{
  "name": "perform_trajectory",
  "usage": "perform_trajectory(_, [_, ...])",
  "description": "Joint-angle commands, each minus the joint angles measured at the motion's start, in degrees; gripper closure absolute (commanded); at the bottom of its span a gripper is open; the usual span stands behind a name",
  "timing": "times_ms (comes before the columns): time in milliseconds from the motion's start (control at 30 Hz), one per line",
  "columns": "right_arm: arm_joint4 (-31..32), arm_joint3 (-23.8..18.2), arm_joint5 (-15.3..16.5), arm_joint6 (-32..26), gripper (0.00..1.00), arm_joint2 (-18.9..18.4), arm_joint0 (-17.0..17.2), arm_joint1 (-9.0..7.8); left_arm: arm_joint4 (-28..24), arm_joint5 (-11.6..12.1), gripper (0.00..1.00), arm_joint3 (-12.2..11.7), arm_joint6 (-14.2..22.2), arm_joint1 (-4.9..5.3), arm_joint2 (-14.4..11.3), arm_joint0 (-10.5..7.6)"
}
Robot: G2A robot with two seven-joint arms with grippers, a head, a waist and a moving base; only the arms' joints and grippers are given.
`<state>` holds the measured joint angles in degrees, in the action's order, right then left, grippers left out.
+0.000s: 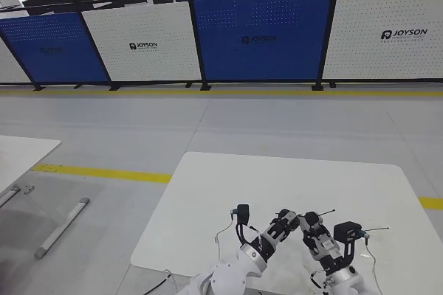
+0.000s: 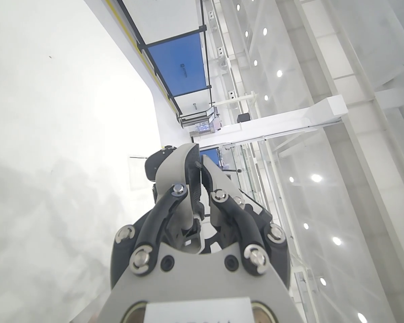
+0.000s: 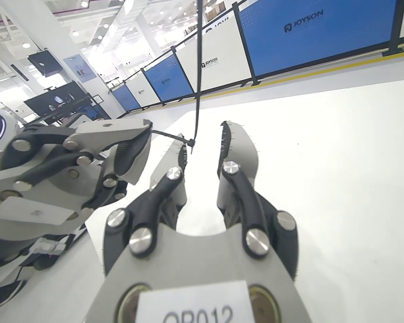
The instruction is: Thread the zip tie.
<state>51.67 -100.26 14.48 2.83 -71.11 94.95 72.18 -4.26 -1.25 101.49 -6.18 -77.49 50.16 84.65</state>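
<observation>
The black zip tie is a thin strap. One short stretch runs from my left gripper to a small knot-like junction, and a long stretch rises from there. My left gripper is shut on the zip tie's end, a black bit showing between its pads. My right gripper is open, and the junction sits just beside one of its fingers, not clamped. In the top view both grippers, left and right, meet above the near part of the white table, with the zip tie sticking out.
The white table's surface stretches bare beyond the grippers. Blue and white partition panels stand far behind, past a yellow floor line. Another white table is off to the left.
</observation>
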Motion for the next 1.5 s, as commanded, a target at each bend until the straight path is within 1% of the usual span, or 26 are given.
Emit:
perform_trajectory(0, [-0.05,-0.02,0.19,0.19,0.97,-0.05,0.06,-0.01,0.16,-0.11,1.0,-0.06,-0.32,-0.03,0.03,0.0])
perform_trajectory(33, [-0.1,0.01,0.37,0.39,1.0,-0.09,0.13,-0.02,0.21,-0.25,1.0,-0.15,-0.59,-0.07,0.03,-0.02])
perform_trajectory(200, [-0.23,0.19,0.9,0.78,1.0,-0.28,0.31,-0.07,0.51,-0.51,1.0,-0.63,-1.17,-0.27,-0.37,-0.29])
perform_trajectory(300, [-0.33,0.25,1.18,0.82,1.0,-0.42,0.39,-0.11,0.72,-0.47,1.0,-0.51,-1.16,-0.36,-0.62,-0.35])
perform_trajectory(500, [0.15,0.15,1.42,0.25,1.0,-0.16,0.4,-0.16,0.68,1.69,1.0,0.21,-0.3,-0.41,-0.84,-0.03])
perform_trajectory(800, [0.98,0.15,1.07,-0.49,1.0,0.64,-0.05,-0.12,0.46,2.8,1.0,1.29,0.67,-0.38,-0.74,0.53])
perform_trajectory(1067, [1.41,0.17,1.13,-0.53,1.0,0.84,-0.14,-0.15,0.68,3.43,1.0,1.71,0.81,-0.41,-0.66,0.72])
perform_trajectory(1200, [1.08,0.16,1.59,-0.07,1.0,0.55,0.14,-0.22,1.7,2.91,1.0,1.21,-0.79,-0.47,-0.33,0.62])
perform_trajectory(1300, [-0.1,0.33,1.97,0.17,1.0,-0.29,0.46,-0.31,1.21,2.72,1.0,0.77,-1.39,-0.55,-0.03,0.62])
perform_trajectory(1333, [-0.44,0.42,2.13,0.18,0.84,-0.59,0.56,-0.35,1.15,2.64,1.0,0.63,-1.5,-0.55,0.07,0.66])
perform_trajectory(1367, [-0.78,0.5,2.31,0.17,0.75,-0.88,0.65,-0.39,1.07,2.57,1.0,0.52,-1.56,-0.56,0.15,0.7])
perform_trajectory(1467, [-1.41,0.56,2.97,0.16,0.67,-1.57,0.98,-0.51,1.12,2.38,1.0,0.3,-1.59,-0.57,0.28,0.76])
